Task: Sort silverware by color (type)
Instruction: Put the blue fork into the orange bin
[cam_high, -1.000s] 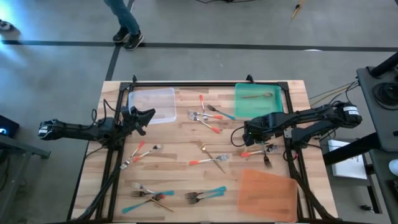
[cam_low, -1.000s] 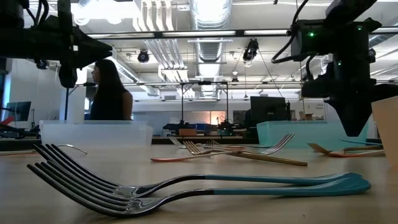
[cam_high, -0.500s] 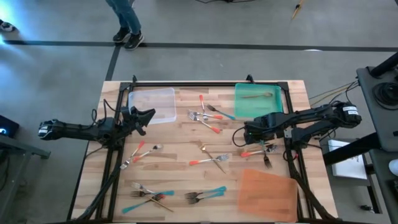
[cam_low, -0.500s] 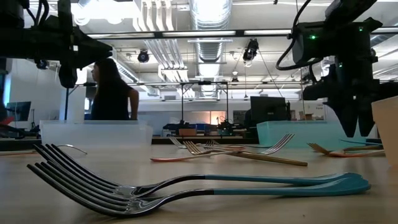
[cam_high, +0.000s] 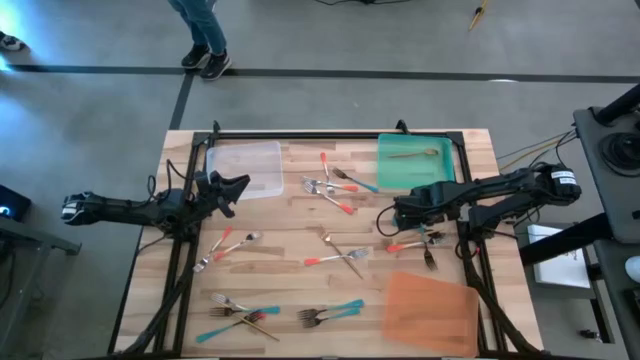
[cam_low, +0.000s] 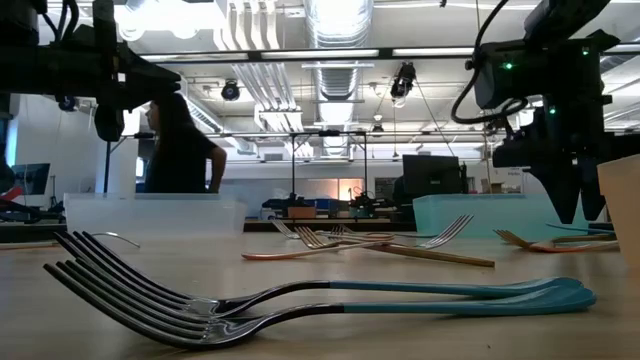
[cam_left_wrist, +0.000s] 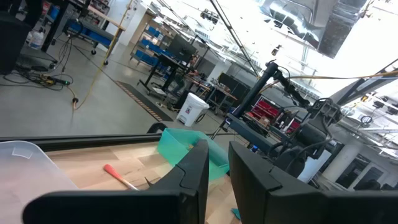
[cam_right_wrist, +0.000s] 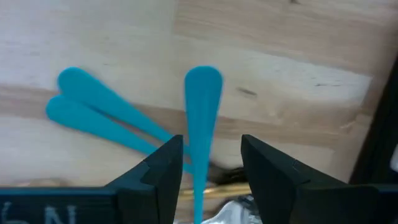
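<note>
Silverware lies scattered on the wooden table: red-handled pieces, teal-handled forks near the front and a small pile at the right. My right gripper points down over the far side of that pile and is open. One teal handle lies on the wood between its fingers without touching them, and two more teal handles lie beside it. My left gripper waits by the clear tray, a narrow gap between its fingers, nothing in it.
A green tray with a gold spoon stands at the far right and an orange tray at the near right. More silverware lies at the far middle. A person stands beyond the table's far edge.
My right gripper has opened over the same spot: in the low view its tip was one shut point and now shows two spread fingers. Nothing on the table has visibly moved.
</note>
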